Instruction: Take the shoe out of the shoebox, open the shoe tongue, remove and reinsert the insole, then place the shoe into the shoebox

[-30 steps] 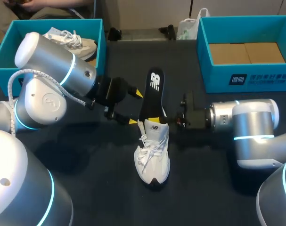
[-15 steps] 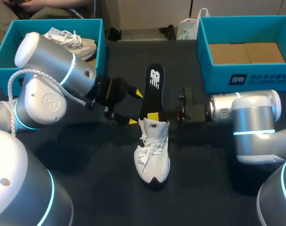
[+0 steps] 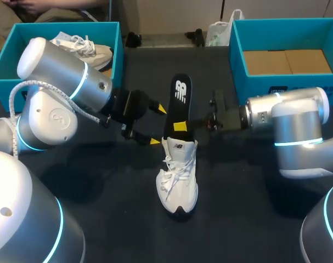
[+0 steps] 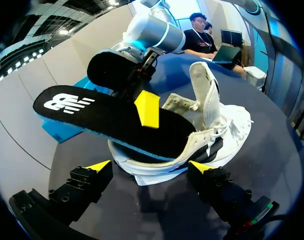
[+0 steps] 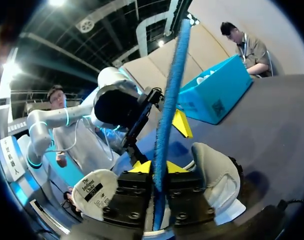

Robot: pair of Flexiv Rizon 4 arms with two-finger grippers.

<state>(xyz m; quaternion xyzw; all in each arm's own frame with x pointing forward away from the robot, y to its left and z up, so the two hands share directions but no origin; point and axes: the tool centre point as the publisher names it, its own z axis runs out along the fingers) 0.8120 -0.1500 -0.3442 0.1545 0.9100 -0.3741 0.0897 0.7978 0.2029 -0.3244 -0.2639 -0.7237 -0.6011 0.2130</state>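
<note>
A white lace-up shoe [image 3: 178, 178] stands on the dark table, toe toward me. Its black insole [image 3: 178, 104] sticks up and back out of the heel opening. My right gripper [image 3: 181, 127] comes in from the right and is shut on the insole's lower part. In the right wrist view the insole [image 5: 169, 90] runs edge-on between the fingers of that gripper [image 5: 159, 167], with the shoe [image 5: 217, 175] just below. My left gripper [image 3: 158, 125] stands open just left of the insole. In the left wrist view the shoe [image 4: 212, 125] and insole [image 4: 101, 112] lie ahead of its spread tips [image 4: 150, 167].
A teal shoebox [image 3: 1, 66] at the back left holds another white shoe [image 3: 81, 46]. A second teal shoebox [image 3: 237, 49] at the back right shows only its cardboard floor. A white bag [image 3: 218, 33] stands behind the table's middle.
My right gripper has moved away from me and slightly up along the insole, which has itself hardly moved. The left arm and the shoe have stayed put.
</note>
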